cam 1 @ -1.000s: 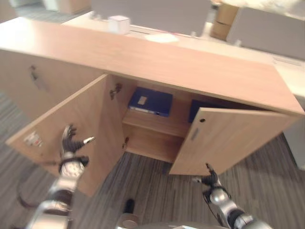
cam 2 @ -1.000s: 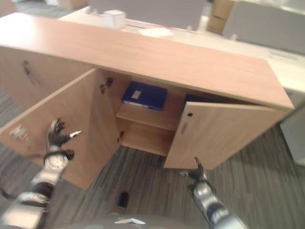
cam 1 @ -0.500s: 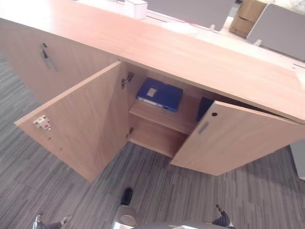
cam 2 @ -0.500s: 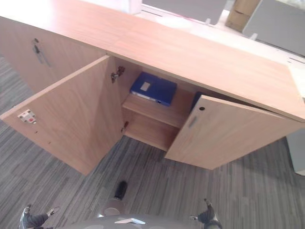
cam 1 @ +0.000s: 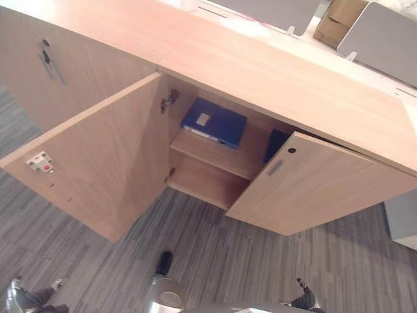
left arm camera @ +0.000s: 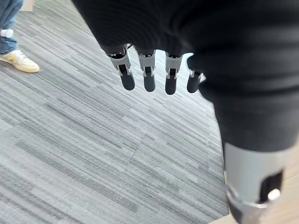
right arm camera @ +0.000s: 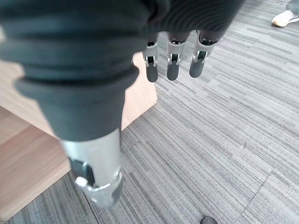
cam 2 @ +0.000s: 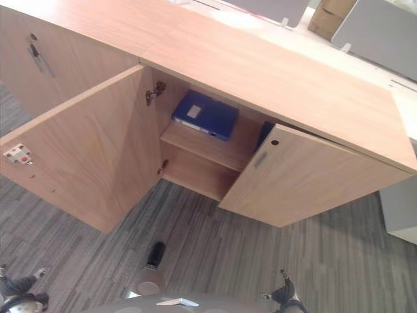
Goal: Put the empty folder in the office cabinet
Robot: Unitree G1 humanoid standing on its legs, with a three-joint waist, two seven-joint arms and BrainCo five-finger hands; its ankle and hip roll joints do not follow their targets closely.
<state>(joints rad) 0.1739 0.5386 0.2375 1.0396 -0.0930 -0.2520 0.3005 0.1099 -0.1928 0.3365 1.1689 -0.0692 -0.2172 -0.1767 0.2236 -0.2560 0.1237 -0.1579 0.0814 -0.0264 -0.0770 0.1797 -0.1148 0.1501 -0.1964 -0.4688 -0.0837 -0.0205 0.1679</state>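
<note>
Your left hand hangs over the grey striped carpet with its fingers loosely straight and empty. Your right hand does the same, fingers relaxed and holding nothing, just off the corner of the cabinet's right door. Both hands sit above the floor, out in front of the cabinet. The cabinet's two doors stand open, the left door swung wide, the right one partly. The blue folder lies flat on the shelf inside the cabinet. Behind the cabinet you can see a pale desk, grey panels and a cardboard box. A person's shoe stands on the carpet away from the cabinet.
</note>
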